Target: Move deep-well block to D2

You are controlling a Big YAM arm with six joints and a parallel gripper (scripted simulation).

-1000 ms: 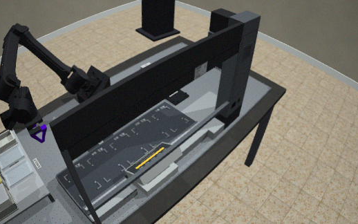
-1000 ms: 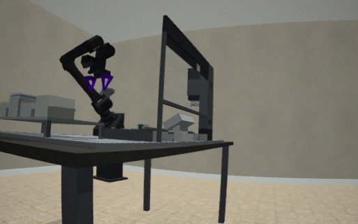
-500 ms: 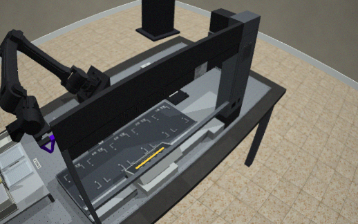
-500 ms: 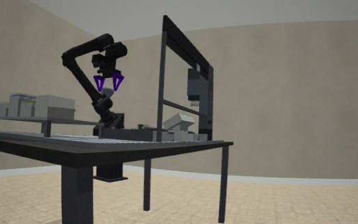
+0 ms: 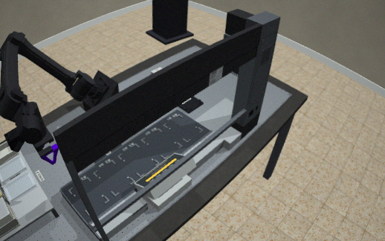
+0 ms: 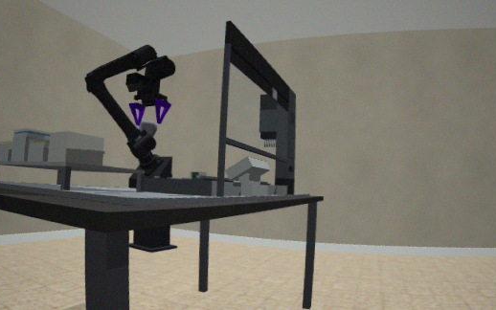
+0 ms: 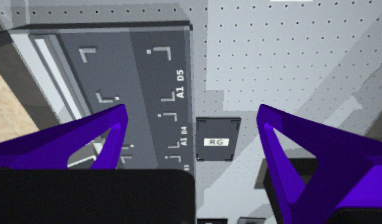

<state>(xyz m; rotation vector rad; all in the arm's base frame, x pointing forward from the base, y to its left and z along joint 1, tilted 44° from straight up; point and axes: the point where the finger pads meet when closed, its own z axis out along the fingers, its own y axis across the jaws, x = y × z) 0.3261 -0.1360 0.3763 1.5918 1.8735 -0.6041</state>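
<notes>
Writing readable from the wrist camera: "RG" on a white tag in a small dark square nest point(image 7: 218, 139); "A1 D5" and "A1 D4" in white beside white corner brackets on the dark grey deck point(image 7: 117, 75). No block label is legible in any view.

Gripper point(image 7: 192, 137): black body, purple wedge-shaped jaws spread wide with nothing between them, hanging high over the pale dotted tabletop point(image 7: 292, 50).

Shelf point(image 6: 68, 166): a thin grey board on short legs at the tabletop's end, carrying pale boxy blocks; which one is C15 cannot be told.

The top view alone shows the full row of bracketed positions and a yellow bar point(image 5: 160, 170). The exterior view alone shows the gripper's height, well apart from the shelf.
</notes>
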